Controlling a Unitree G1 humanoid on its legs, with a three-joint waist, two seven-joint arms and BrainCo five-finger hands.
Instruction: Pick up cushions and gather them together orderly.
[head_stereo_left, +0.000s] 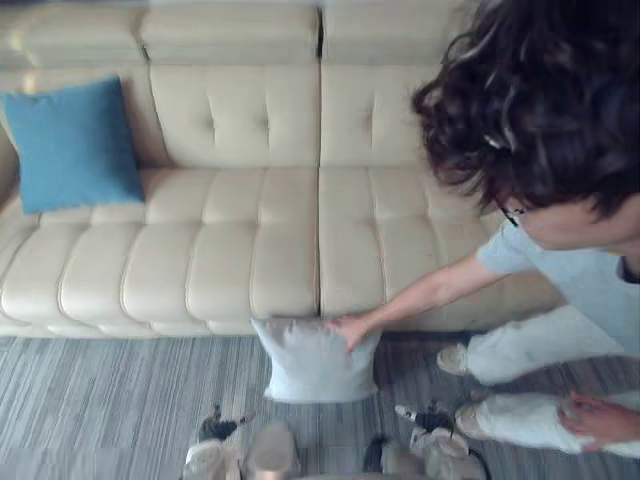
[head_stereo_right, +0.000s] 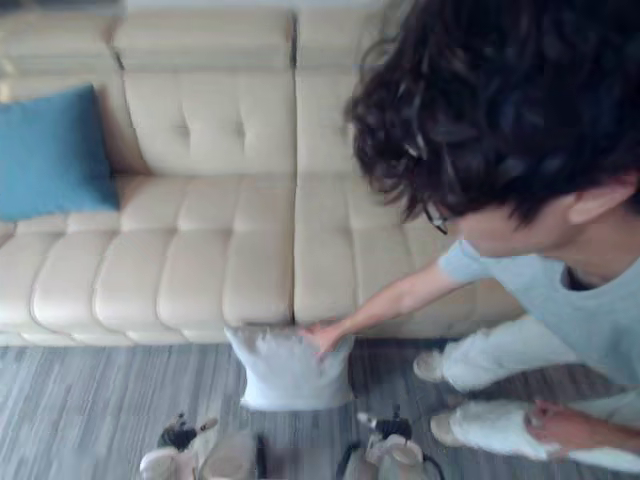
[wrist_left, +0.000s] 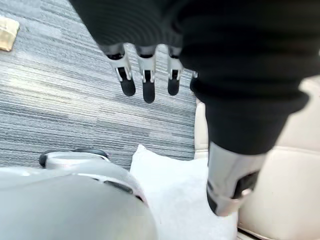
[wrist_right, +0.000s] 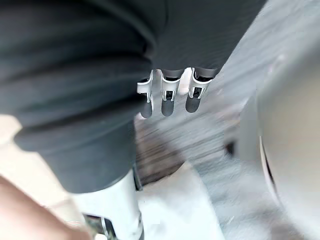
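Note:
A pale grey cushion (head_stereo_left: 315, 362) stands on the carpet, leaning against the front of the cream sofa (head_stereo_left: 230, 250). A person's hand (head_stereo_left: 350, 328) rests on its top right corner. A blue cushion (head_stereo_left: 72, 145) leans upright against the sofa's backrest at the far left. My left hand (wrist_left: 145, 75) hangs over the carpet with straight fingers and holds nothing; the grey cushion (wrist_left: 175, 190) lies just beyond it. My right hand (wrist_right: 167, 97) is likewise open and empty above the floor.
A person crouches at the right, leaning over the sofa's right end, with their legs and shoes (head_stereo_left: 540, 410) on the grey striped carpet (head_stereo_left: 100, 400). The sofa seat between the blue cushion and the person is bare.

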